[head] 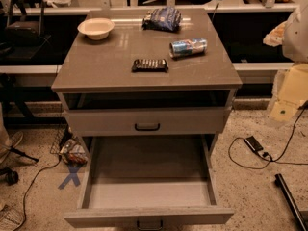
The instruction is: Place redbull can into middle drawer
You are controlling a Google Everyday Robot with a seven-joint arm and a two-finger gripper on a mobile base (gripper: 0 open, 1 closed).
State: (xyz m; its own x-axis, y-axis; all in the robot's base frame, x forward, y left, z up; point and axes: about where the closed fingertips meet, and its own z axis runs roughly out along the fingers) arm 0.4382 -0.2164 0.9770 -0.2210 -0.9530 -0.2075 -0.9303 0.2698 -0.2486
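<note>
The redbull can (187,47) lies on its side on the grey cabinet top (110,57), right of centre, silver and blue with a shiny round end facing left. The middle drawer (149,194) is pulled far out at the bottom of the view. Its pale grey floor is bare and its small dark handle (149,223) sits at the front edge. My gripper is in view. A pale blurred shape (294,30) at the right edge is beside the cabinet; it is my right gripper.
A white bowl (96,28), a dark blue snack bag (162,18) and a flat black ribbed bar (150,65) share the top. A shut drawer front with a curved black handle (147,126) sits above the open drawer. Cables (240,160) and a black pole (290,198) lie on the floor.
</note>
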